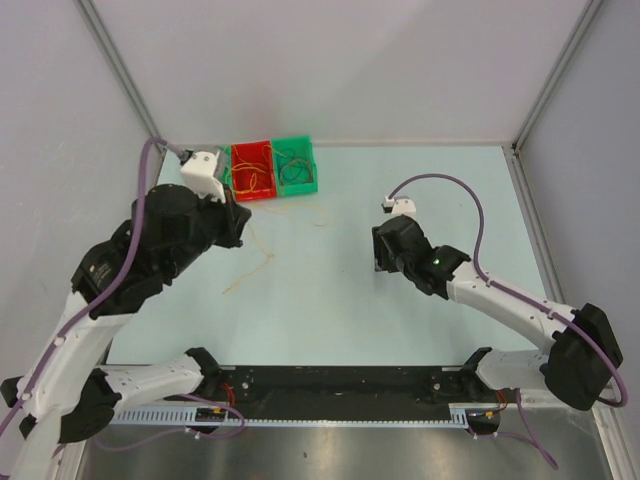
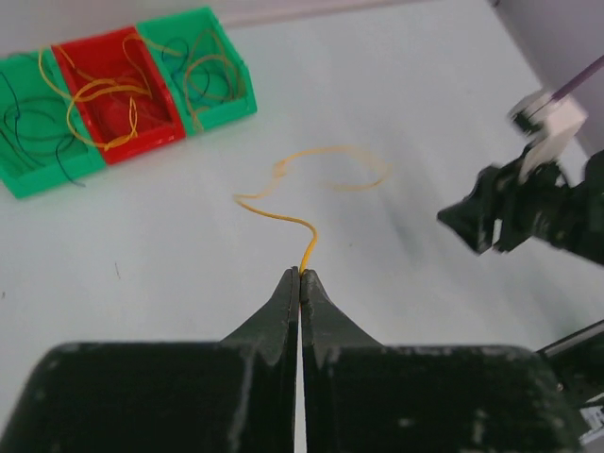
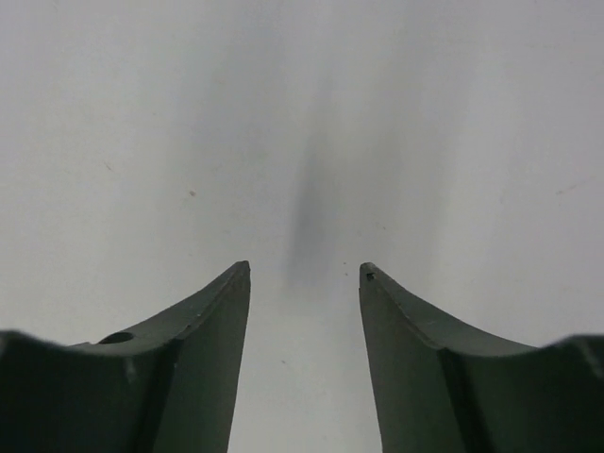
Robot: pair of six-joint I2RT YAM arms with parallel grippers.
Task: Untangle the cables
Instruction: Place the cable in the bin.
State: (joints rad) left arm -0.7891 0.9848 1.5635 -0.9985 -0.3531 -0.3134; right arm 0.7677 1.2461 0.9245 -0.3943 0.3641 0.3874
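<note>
Orange cable (image 2: 269, 213) trails across the table (image 2: 406, 311) from the left tool (image 2: 300, 276), whose jaws are clamped together on its end. More cables (image 2: 94, 92) lie coiled in the bins (image 2: 146, 143). Right tool (image 3: 304, 267) hangs with jaws apart, gripping nothing.

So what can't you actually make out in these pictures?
Top view: the left arm covers part of the left green bin.
Top view: the orange cable it pinches is too thin to trace.
Left wrist view: the binned cables overlap, too tangled to count.
Right wrist view: only blurred table beyond the open right tool.
</note>
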